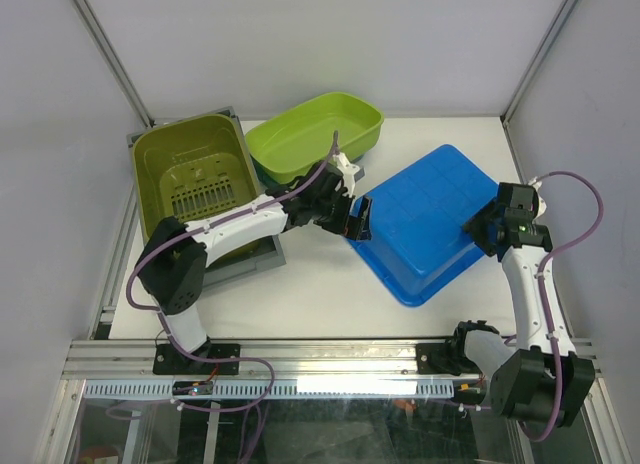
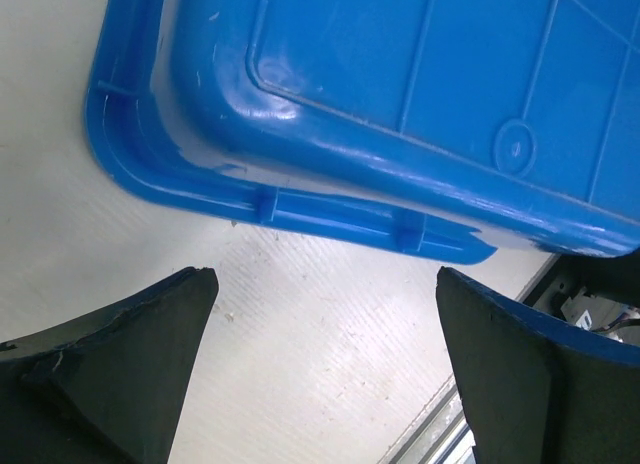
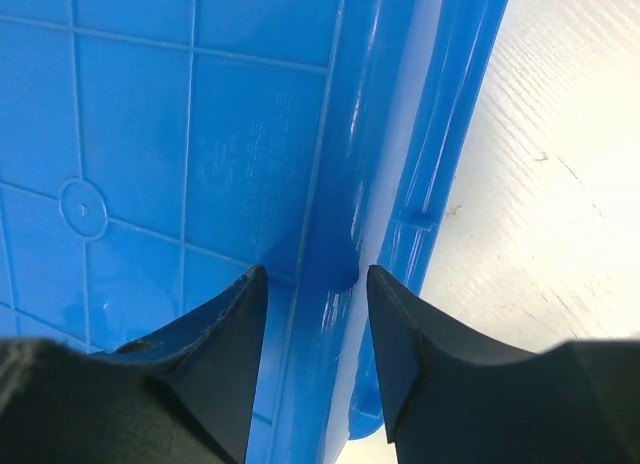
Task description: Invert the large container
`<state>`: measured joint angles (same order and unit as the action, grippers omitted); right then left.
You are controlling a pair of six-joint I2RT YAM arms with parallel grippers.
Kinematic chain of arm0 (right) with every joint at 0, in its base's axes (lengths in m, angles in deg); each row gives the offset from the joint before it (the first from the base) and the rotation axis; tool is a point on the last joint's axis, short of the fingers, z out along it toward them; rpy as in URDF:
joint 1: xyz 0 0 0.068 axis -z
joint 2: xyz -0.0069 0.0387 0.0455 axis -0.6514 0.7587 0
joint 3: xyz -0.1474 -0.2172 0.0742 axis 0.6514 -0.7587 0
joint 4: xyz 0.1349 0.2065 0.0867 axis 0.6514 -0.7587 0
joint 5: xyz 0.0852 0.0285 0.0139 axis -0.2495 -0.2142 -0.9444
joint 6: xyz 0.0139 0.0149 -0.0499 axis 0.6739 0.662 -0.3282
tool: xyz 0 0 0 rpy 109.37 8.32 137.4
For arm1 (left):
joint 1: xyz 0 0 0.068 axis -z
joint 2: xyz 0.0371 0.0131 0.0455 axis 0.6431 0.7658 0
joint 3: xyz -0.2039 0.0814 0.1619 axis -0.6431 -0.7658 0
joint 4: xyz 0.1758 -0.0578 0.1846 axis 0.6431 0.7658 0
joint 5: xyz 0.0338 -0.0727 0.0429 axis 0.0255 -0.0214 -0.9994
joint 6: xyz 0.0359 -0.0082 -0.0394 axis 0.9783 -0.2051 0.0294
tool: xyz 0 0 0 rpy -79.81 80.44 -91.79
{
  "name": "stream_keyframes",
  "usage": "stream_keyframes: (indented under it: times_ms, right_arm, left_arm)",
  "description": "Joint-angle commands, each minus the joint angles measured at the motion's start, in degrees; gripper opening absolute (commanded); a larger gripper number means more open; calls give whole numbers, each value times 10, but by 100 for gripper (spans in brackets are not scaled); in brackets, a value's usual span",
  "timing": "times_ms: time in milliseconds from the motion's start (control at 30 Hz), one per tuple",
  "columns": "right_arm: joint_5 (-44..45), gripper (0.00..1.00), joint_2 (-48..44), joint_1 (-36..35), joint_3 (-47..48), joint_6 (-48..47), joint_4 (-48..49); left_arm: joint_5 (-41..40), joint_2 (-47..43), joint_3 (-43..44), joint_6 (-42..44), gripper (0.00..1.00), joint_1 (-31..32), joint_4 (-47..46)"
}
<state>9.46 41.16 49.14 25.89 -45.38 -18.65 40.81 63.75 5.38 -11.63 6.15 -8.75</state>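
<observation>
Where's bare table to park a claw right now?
Bare table along the near edge, in front of the blue bin; another patch at the far right corner, behind the bin. Crowded far left: olive basket beside lime tub.

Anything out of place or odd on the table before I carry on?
Nothing looks spilled or broken. The blue container lies bottom-up but turned diagonally, with one corner close to the front edge of the table. The olive bin sits on a grey tray that is also slightly askew.
</observation>
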Motion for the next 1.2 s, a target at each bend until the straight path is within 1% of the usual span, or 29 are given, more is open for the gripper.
stream_keyframes:
  times_ms: [0, 267, 400, 433, 500, 600, 733, 867, 933, 1033, 1167]
  right_arm:
    - [48, 48, 11, 11, -2, -26, -5]
    - [105, 49, 50, 28, 7, -26, 17]
    - [103, 49, 70, 30, 28, -28, 54]
    - [94, 49, 73, 30, 48, -29, 52]
    - [77, 52, 73, 30, 83, -30, 30]
    - [55, 60, 43, 29, 107, -41, 10]
    - [43, 69, -25, 29, 98, -46, -14]
    - [-1, 72, -84, 30, 59, -31, -36]
    - [-40, 73, -107, 29, 38, -26, -32]
    - [-66, 74, -119, 29, 22, -24, -29]
    - [-74, 79, -122, 29, 16, -23, -14]
  left_arm:
    - [16, -61, -10, 4, 99, 2, -43]
    - [45, -85, -38, 2, 99, 3, -54]
    - [49, -105, -52, -1, 99, 3, -56]
    - [48, -111, -54, -2, 99, 3, -56]
    - [40, -122, -56, -4, 99, 2, -58]
    - [35, -121, -47, -5, 99, -5, -57]
    - [34, -101, -18, 1, 99, -19, -52]
    - [43, -59, 35, 12, 99, -21, -47]
    - [43, -25, 64, 17, 99, -21, -46]
    - [40, 9, 103, 23, 99, -22, -35]
    - [23, 9, 103, 27, 99, -22, -25]
